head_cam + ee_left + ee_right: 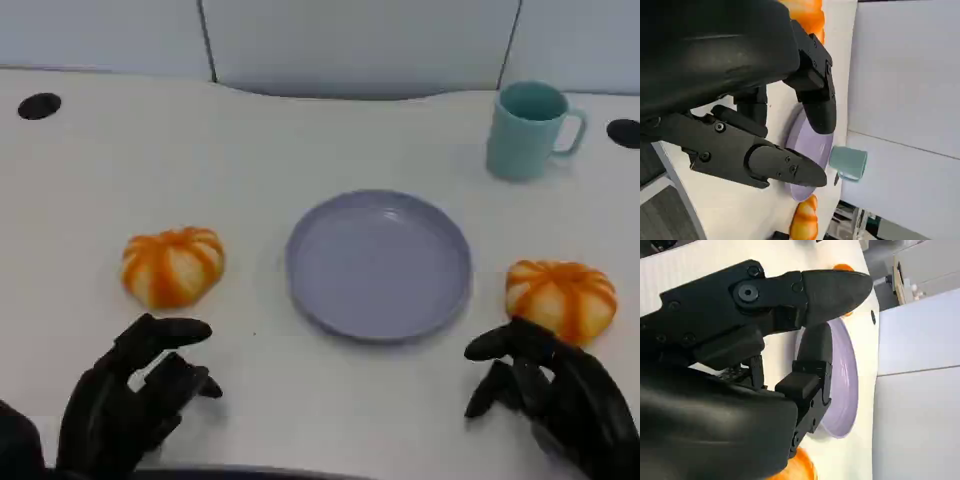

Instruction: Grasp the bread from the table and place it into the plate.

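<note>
We note two orange, white-striped bread rolls — left bread, right bread — flanking the lavender plate. Left hand and right hand: fingers spread, holding nothing.

A teal mug stood upright at the far right of the white bench, its handle turned to the right. Two black round holes pierced the bench top, one at the far left and one at the far right edge, just beyond the mug. Pale grey partition panels rose behind the bench.
</note>
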Controlling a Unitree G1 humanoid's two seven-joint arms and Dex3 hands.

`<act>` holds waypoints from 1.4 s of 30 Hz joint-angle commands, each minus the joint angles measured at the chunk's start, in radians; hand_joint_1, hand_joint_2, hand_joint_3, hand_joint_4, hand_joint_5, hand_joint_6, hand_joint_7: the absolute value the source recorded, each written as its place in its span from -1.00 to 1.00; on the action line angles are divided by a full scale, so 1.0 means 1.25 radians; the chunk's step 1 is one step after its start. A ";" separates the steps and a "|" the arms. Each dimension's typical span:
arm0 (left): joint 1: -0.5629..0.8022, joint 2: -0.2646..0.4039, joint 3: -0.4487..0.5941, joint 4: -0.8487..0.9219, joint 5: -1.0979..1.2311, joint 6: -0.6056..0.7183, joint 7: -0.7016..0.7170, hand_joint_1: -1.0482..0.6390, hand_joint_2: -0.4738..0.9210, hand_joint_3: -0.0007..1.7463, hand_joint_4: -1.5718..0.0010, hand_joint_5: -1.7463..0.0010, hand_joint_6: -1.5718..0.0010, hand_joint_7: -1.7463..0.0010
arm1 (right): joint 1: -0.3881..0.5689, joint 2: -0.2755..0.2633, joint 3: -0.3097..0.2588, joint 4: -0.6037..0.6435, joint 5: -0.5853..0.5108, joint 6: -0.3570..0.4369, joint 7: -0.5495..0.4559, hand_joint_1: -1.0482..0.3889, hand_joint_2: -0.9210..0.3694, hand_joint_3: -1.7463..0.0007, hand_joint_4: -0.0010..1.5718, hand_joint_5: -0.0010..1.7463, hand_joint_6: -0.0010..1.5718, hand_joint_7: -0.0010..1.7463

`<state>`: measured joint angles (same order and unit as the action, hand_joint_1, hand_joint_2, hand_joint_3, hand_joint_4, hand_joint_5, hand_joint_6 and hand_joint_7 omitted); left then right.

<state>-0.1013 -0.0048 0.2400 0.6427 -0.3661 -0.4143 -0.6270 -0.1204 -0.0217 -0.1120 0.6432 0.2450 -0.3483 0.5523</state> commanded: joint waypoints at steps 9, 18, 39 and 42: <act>0.004 0.009 0.004 -0.002 -0.011 -0.001 -0.006 -0.44 1.00 -0.85 0.55 -0.96 0.44 -0.30 | 0.009 -0.008 0.000 -0.012 -0.003 0.000 -0.011 -0.08 -1.00 0.59 -0.21 0.78 -0.23 0.32; 0.004 0.008 0.005 -0.002 -0.011 0.002 -0.002 -0.45 1.00 -0.85 0.55 -0.96 0.45 -0.30 | 0.002 -0.007 -0.004 0.003 0.008 -0.005 0.007 -0.08 -1.00 0.59 -0.21 0.78 -0.23 0.31; 0.017 0.034 -0.024 -0.090 0.084 -0.133 0.065 -0.39 1.00 -0.92 0.76 -0.88 0.55 -0.14 | 0.018 0.000 0.006 -0.023 -0.001 0.002 -0.010 -0.10 -1.00 0.58 -0.22 0.79 -0.25 0.33; 0.028 0.058 -0.039 -0.128 0.190 -0.189 0.144 -0.38 1.00 -0.87 0.81 -0.80 0.55 0.07 | 0.014 0.000 0.003 -0.012 0.005 0.000 -0.004 -0.10 -1.00 0.59 -0.25 0.78 -0.25 0.33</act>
<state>-0.0867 0.0272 0.2011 0.5252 -0.2087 -0.6000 -0.5128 -0.1049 -0.0105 -0.1000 0.6173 0.2421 -0.3410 0.5415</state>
